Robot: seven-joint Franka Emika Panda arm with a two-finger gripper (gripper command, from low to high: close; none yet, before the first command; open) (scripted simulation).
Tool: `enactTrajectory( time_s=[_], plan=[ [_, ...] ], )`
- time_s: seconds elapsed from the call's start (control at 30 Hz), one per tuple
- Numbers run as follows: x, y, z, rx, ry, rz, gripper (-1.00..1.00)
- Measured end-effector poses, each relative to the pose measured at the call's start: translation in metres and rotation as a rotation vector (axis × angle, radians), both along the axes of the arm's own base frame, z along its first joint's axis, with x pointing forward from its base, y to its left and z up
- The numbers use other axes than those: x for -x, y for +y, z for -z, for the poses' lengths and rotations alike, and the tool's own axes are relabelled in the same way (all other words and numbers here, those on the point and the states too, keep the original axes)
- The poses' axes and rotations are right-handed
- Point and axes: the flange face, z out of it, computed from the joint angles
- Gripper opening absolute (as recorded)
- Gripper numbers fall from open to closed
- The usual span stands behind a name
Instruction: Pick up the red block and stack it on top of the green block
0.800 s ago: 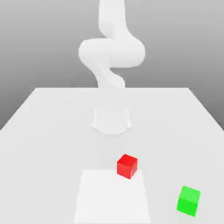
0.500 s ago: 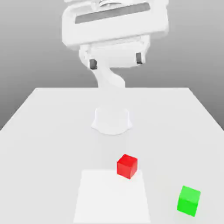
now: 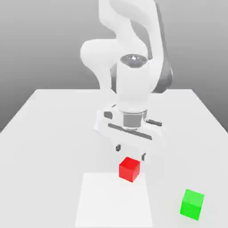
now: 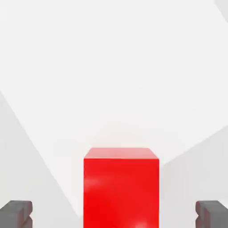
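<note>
The white table [image 3: 53,133] spans the scene, with a slightly brighter square patch [image 3: 113,200] at its near edge. The white Panda arm [image 3: 133,75] rises from a round base at the table's middle and bends forward and down. Its gripper [image 3: 130,151] hangs just above the red block [image 3: 129,169], fingers spread wide; in the hand view the two dark fingertips [image 4: 17,213] stand well clear of the cube on either side, touching nothing. The red block sits on the table at the far edge of the bright patch. The green block [image 3: 192,204] rests on the table well apart, toward the exterior view's right and nearer the camera
</note>
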Motion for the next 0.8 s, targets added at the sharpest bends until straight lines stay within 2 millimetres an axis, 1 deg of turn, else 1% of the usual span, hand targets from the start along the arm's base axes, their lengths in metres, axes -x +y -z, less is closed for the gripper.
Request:
enactTrajectory(
  time_s=[0.33,0.6,0.63,0.8],
  plan=[
    [-0.005,0.001,0.027,-0.010,-0.004,0.000,0.00],
    [0.003,-0.001,0.055,0.007,-0.004,0.003,0.00],
    [0.005,-0.001,0.058,0.011,-0.003,0.003,-1.00],
    [0.005,-0.001,0.058,0.011,-0.005,0.004,-1.00]
  ],
)
